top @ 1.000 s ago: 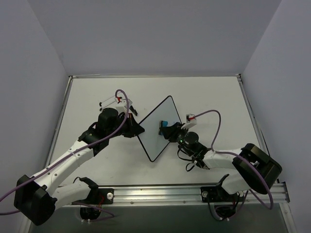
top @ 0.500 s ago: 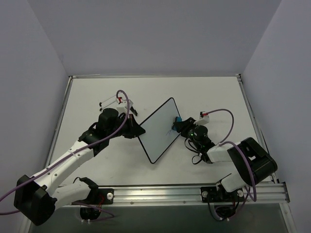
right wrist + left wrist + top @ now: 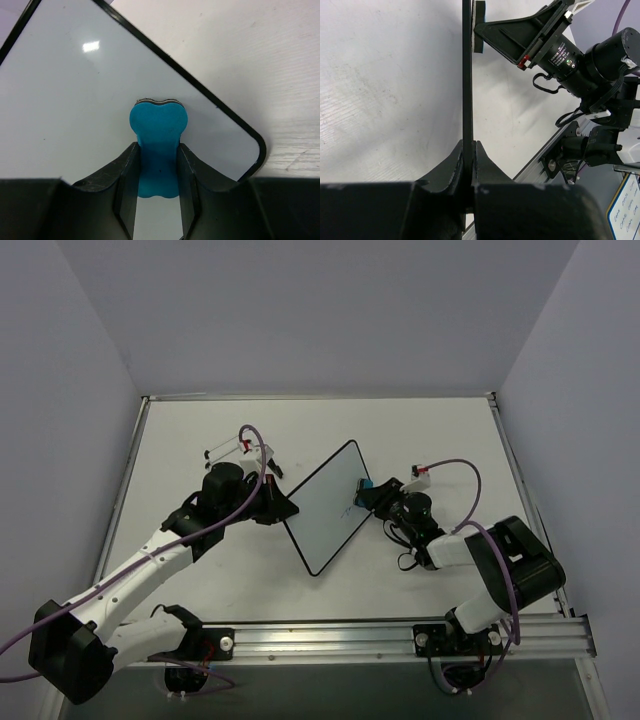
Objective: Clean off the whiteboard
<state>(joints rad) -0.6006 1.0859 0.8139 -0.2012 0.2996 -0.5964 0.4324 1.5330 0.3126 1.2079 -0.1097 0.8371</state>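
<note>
The whiteboard [image 3: 325, 508], white with a thin black frame, lies tilted like a diamond at the table's middle. My left gripper [image 3: 276, 508] is shut on its left edge; the left wrist view shows the board edge-on [image 3: 467, 75] clamped between the jaws. My right gripper [image 3: 372, 494] is shut on the blue eraser [image 3: 366, 486] and presses it on the board near its right edge. In the right wrist view the blue eraser [image 3: 158, 135] sits between the fingers [image 3: 125, 175] against the white surface [image 3: 75, 100], near a rounded corner. Faint blue marks remain beside the eraser.
A camera with white and red parts [image 3: 232, 448] is mounted on the left arm's wrist. The metal rail [image 3: 330, 638] runs along the near edge. Grey walls enclose the table on three sides.
My right gripper has slid the eraser from the board's middle rightward and slightly back to its right edge. The left gripper and the board have stayed still.
</note>
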